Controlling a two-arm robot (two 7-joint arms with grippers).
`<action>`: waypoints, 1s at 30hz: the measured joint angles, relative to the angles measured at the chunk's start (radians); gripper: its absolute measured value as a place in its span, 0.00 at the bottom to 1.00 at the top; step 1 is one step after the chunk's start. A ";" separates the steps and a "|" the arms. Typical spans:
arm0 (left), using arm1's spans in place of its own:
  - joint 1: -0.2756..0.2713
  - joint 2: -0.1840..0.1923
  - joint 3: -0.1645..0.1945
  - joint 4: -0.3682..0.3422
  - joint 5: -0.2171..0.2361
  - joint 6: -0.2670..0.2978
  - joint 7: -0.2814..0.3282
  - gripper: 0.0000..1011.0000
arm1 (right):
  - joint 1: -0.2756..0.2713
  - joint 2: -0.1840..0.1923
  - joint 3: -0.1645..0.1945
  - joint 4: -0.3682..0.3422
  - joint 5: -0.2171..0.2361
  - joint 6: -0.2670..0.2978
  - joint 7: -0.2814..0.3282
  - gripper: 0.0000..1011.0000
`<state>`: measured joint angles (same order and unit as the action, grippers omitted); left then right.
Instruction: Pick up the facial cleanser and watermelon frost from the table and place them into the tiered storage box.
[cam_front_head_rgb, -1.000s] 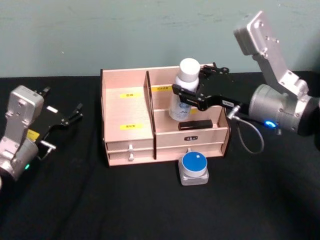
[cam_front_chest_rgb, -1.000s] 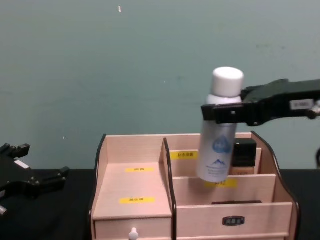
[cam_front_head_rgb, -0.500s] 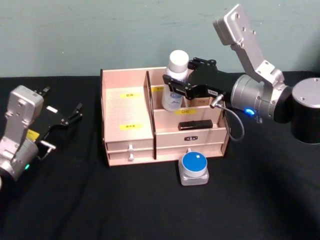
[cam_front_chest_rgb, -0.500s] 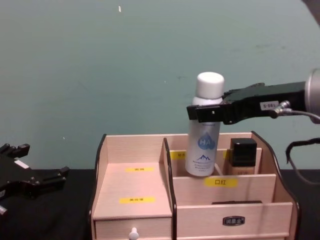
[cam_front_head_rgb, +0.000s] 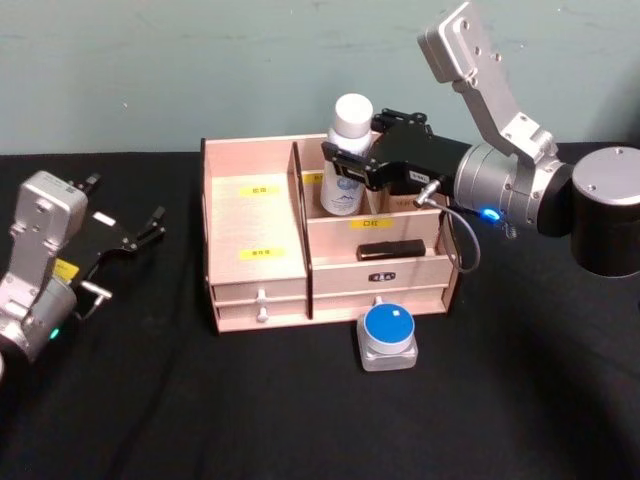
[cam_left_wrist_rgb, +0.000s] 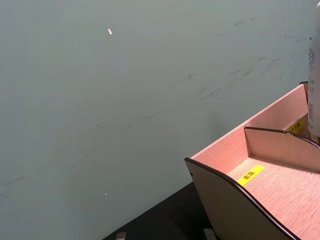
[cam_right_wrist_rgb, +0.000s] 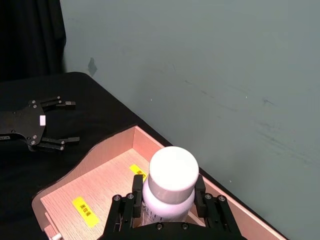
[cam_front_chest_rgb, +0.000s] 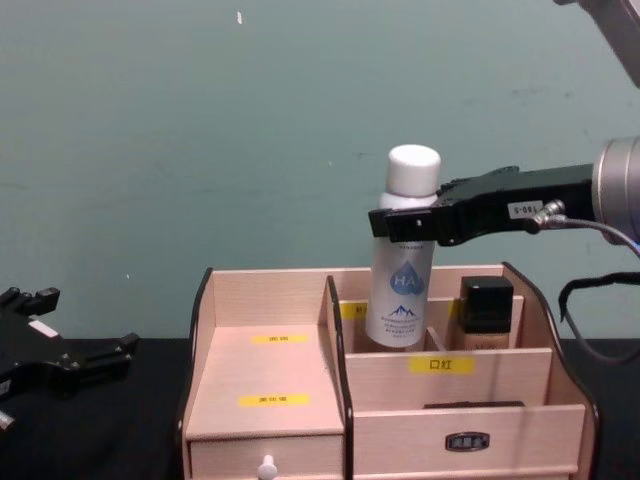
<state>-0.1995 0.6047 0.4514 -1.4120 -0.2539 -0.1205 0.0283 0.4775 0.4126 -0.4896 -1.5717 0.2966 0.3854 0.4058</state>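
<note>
Over the rear middle compartment of the box (cam_front_head_rgb: 250, 215), the right gripper (cam_front_head_rgb: 350, 163) clamps the cleanser (cam_front_chest_rgb: 402, 290) just below its white cap, its base dipping inside. It looks light, rigid and smooth, so this neck hold suits it. Far left, the left gripper (cam_front_head_rgb: 140, 232) rests with fingers spread.

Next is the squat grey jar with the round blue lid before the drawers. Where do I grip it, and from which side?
Probably from above: close on the flat left and right sides of the grey jar, under the lid. It stands upright and low, with the pale-wood tiered storage box close behind. The right gripper is shut on the white-capped bottle.
</note>
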 joint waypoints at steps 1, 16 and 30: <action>0.000 0.000 0.000 0.000 0.000 0.000 0.000 0.99 | 0.000 0.000 0.001 0.000 0.000 0.000 0.000 0.59; 0.000 0.000 0.000 0.000 0.000 0.000 0.000 0.99 | -0.009 -0.008 0.008 0.024 -0.003 -0.001 0.011 0.59; 0.000 0.000 0.000 0.000 0.000 0.000 0.000 0.99 | 0.005 -0.018 -0.007 0.100 -0.009 -0.014 0.033 0.59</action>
<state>-0.1996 0.6047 0.4514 -1.4120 -0.2539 -0.1205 0.0283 0.4828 0.3948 -0.4964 -1.4715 0.2878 0.3719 0.4387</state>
